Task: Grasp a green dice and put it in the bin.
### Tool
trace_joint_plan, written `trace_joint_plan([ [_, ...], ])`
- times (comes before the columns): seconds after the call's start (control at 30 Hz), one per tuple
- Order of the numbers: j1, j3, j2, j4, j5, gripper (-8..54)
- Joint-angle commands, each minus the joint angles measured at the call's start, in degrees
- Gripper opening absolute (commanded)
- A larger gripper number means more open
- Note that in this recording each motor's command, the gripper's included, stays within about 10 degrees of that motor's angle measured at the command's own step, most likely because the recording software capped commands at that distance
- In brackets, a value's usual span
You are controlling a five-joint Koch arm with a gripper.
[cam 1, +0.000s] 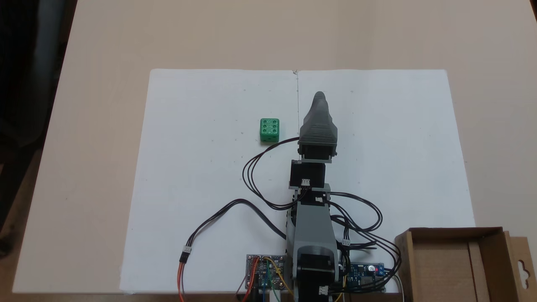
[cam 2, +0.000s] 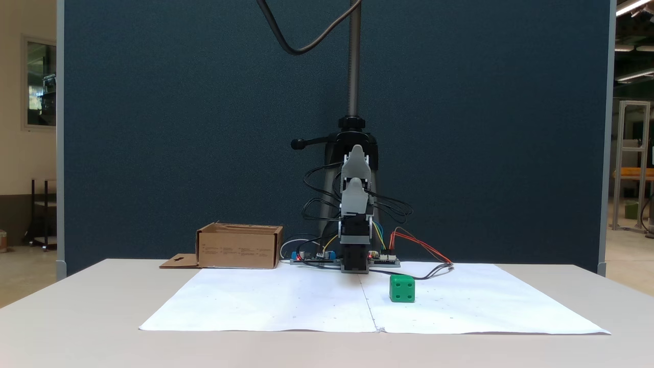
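Note:
The green dice [cam 1: 269, 130] sits on the white paper sheet, left of the sheet's centre crease in a fixed view from above. From the front it lies right of the crease [cam 2: 402, 289]. My gripper [cam 1: 319, 97] points away from the base along the crease, to the right of the dice and apart from it. Only its grey top and one tip show, so the jaws' state is hidden. The arm [cam 2: 355, 199] reaches out from its base over the paper. The bin [cam 1: 444, 262], a brown cardboard box, stands beside the base with nothing visible inside; the front view shows it too [cam 2: 239, 249].
White paper [cam 1: 201, 188] covers the middle of the beige table. Black cables [cam 1: 251, 176] loop over the paper near the dice. Circuit boards [cam 1: 265, 270] lie beside the base. The bin's flap [cam 1: 522, 268] has a keyhole cutout. A dark blue screen [cam 2: 153, 128] stands behind.

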Motion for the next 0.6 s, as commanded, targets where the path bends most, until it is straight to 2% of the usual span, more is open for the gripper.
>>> trace_joint_plan([
  [0.0, 0.35, 10.00, 6.42, -10.00, 1.14, 44.7],
  [0.57, 0.35, 10.00, 6.50, -13.34, 1.67, 44.6],
])
